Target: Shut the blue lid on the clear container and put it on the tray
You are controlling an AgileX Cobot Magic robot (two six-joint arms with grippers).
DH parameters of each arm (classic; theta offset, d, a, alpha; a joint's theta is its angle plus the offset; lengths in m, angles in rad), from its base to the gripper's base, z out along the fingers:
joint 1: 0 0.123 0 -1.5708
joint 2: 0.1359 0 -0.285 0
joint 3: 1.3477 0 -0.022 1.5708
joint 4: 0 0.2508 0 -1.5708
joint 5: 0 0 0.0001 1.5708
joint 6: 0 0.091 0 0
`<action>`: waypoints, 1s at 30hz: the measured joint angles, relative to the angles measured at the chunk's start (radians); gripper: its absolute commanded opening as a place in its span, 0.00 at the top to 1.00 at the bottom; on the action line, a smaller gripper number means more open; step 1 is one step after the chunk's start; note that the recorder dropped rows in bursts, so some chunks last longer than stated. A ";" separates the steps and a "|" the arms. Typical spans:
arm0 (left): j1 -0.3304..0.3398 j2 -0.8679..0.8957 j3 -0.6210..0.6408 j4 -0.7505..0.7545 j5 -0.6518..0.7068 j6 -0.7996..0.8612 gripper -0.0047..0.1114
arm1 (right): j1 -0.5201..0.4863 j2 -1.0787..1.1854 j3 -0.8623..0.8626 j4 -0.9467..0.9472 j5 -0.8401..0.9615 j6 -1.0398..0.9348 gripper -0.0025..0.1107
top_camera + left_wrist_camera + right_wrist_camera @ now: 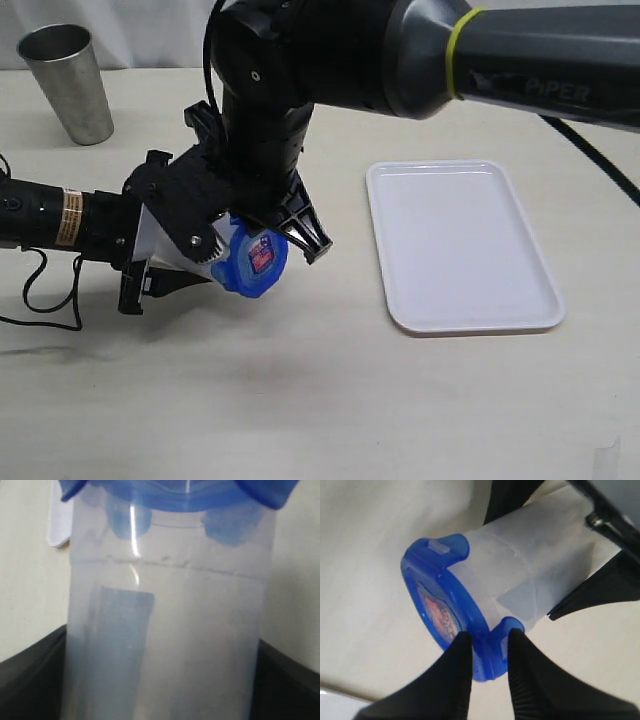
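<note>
Showing one blue lid (255, 262), one clear container (170, 630), one tray (465, 245), one cup (68, 85).

The blue lid (462, 600) sits on the clear container's (525, 570) mouth, its red-and-white sticker (439, 614) facing out — the right gripper (488, 639) pinches one lid flap between two black fingertips (459, 652).

Bright even light, soft shadows, left wrist view blurred, glare streak.
</note>
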 measured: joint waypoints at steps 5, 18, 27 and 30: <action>-0.002 -0.003 -0.004 -0.073 -0.132 -0.052 0.96 | -0.002 -0.073 -0.045 0.113 -0.103 0.091 0.94; -0.018 -0.011 -0.005 -0.143 -0.273 -0.361 0.96 | -0.267 -0.251 -0.045 0.282 -0.093 0.422 0.94; -0.018 -0.012 -0.005 -0.292 -0.273 -0.659 0.96 | -0.331 -0.464 0.141 0.445 -0.445 0.502 0.94; -0.018 -0.012 -0.005 -0.309 -0.273 -0.693 0.96 | -0.331 -0.550 0.253 0.449 -0.587 0.544 0.94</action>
